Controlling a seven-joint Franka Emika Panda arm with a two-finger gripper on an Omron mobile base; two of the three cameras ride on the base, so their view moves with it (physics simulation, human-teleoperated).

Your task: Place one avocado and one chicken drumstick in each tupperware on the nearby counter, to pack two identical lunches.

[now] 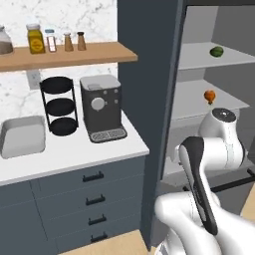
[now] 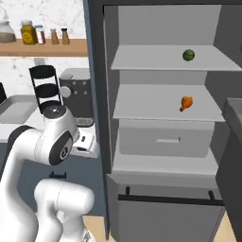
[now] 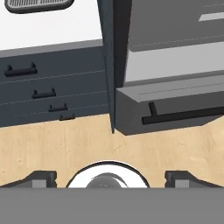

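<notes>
The hand (image 3: 111,179) hangs low with its two fingers spread wide and nothing between them, facing the wood floor, the dark drawers (image 3: 52,92) and the foot of the open fridge.

Well above the hand and further into the fridge, the avocado (image 2: 189,55) sits alone on the top shelf (image 2: 142,59), toward its right side. One shelf down, the chicken drumstick (image 2: 186,103) lies on the middle shelf (image 2: 142,108), also to the right, almost straight below the avocado. No second avocado or drumstick can be made out here.

The avocado looks small, round and firm. It should be light, but it is likely to roll if nudged, so the fingers should close across its widest part from the front, with moderate squeeze. The drumstick is probably soft and somewhat slippery, with a thick meaty end and a thin bone end. The meaty bulge gives the fingers more to bite on; the thin end could slip or let it swing.

The counter (image 1: 74,149) lies off to the hand's left, beyond the fridge wall, carrying a coffee machine (image 1: 101,107) and a grey container (image 1: 22,135) that may be one of the tupperwares.
</notes>
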